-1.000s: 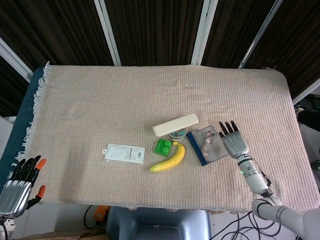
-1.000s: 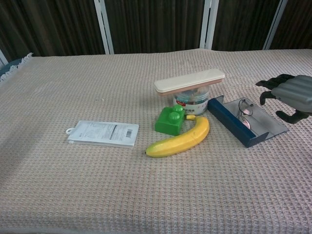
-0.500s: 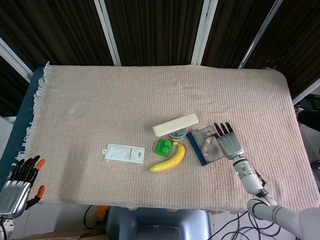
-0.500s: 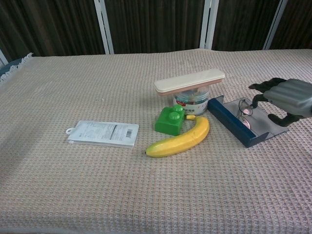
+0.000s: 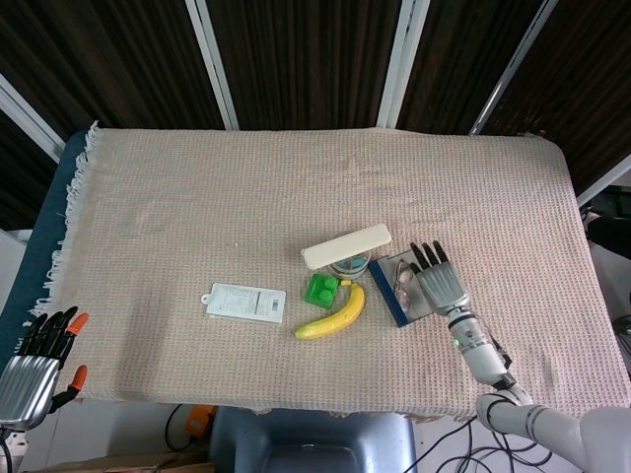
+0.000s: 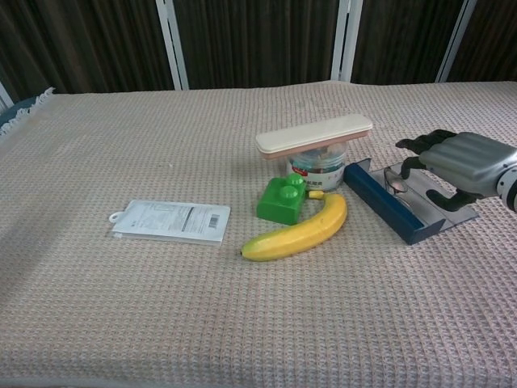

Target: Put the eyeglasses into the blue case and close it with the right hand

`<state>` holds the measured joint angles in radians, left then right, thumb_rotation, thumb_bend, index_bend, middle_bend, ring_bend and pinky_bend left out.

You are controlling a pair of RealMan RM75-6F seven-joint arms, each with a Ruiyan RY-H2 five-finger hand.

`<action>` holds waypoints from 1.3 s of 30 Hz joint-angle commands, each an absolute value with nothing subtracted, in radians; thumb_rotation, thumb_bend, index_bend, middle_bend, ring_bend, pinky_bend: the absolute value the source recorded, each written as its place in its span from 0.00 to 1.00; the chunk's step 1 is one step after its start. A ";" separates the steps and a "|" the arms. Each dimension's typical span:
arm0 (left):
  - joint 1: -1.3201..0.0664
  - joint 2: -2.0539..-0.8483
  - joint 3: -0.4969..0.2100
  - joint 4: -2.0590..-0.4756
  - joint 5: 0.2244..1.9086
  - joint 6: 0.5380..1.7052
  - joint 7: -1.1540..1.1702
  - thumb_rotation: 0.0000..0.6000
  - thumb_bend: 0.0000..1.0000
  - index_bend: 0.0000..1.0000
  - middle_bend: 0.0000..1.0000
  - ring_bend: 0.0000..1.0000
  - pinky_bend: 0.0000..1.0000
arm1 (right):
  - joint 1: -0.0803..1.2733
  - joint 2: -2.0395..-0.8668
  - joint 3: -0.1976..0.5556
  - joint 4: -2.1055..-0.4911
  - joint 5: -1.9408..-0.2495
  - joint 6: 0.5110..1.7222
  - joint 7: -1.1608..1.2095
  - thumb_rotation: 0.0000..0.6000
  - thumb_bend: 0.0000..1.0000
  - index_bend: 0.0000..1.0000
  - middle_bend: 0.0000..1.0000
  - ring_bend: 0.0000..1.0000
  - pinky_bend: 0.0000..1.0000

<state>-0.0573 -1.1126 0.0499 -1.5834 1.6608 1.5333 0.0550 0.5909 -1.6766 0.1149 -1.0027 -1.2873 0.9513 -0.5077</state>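
The blue case (image 5: 392, 298) lies open on the cloth right of the banana, its dark blue lid (image 6: 384, 207) standing up along the left side. The eyeglasses (image 5: 403, 282) lie inside it, partly hidden by my right hand (image 5: 440, 283). That hand hovers over the case's right half with fingers spread and bent downward, holding nothing; the chest view shows the right hand (image 6: 456, 166) with its fingertips just above the eyeglasses (image 6: 395, 179). My left hand (image 5: 39, 360) hangs off the table's near left corner, fingers apart and holding nothing.
A banana (image 5: 333, 313) and a green block (image 5: 320, 289) sit just left of the case. A cream long case (image 6: 315, 134) rests on a small clear jar behind them. A white packet (image 5: 245, 302) lies further left.
My right hand has moved left, from beside the case to over it, and now covers part of the eyeglasses. The left hand has stayed put.
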 commanded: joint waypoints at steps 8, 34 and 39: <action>-0.051 -1.109 0.051 -1.583 1.664 1.545 0.050 1.00 0.42 0.00 0.00 0.00 0.02 | 0.601 -1.698 0.116 -1.035 -1.277 0.964 -0.560 1.00 0.65 0.40 0.03 0.00 0.00; -0.055 -1.115 0.051 -1.589 1.664 1.533 0.070 1.00 0.42 0.00 0.00 0.00 0.02 | 0.581 -1.601 0.097 -1.073 -1.310 0.992 -0.446 1.00 0.65 0.37 0.03 0.00 0.00; -0.061 -1.123 0.049 -1.591 1.657 1.518 0.087 1.00 0.42 0.00 0.00 0.00 0.02 | 0.620 -1.620 0.132 -1.035 -1.264 0.924 -0.438 1.00 0.65 0.31 0.02 0.00 0.00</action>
